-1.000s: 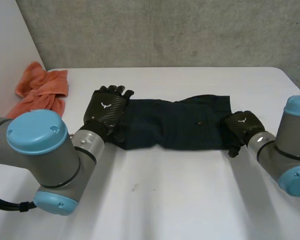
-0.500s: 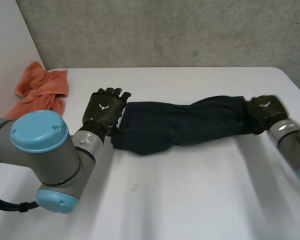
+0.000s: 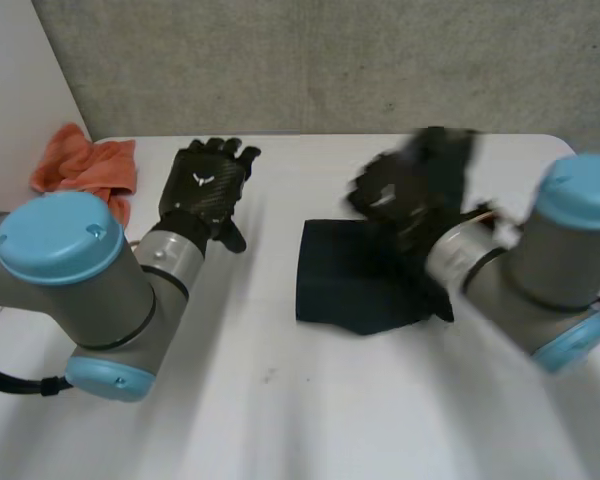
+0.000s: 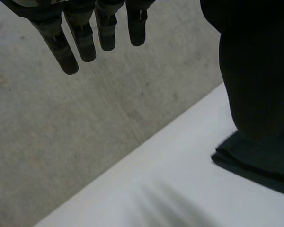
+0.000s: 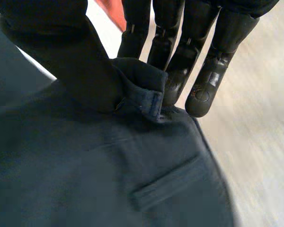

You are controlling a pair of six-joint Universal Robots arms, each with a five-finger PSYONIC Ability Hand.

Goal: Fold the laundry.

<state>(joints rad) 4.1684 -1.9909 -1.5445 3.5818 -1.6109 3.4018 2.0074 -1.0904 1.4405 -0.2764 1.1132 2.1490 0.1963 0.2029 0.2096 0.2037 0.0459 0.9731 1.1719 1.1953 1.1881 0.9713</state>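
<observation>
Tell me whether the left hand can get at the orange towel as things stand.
Probably yes. The left hand is open and holds nothing, and the orange towel lies close beside it, with bare table between them. The right hand pinches the dark garment elsewhere.

White worktop [image 3: 300, 410] stretching wide across the foreground, rough grey concrete wall [image 3: 330, 60] standing right behind its far edge, and over at the far left corner of the worktop — there it is — a crumpled orange cloth [image 3: 85, 168], bunched just beside a plain white side panel [image 3: 15, 90].
</observation>
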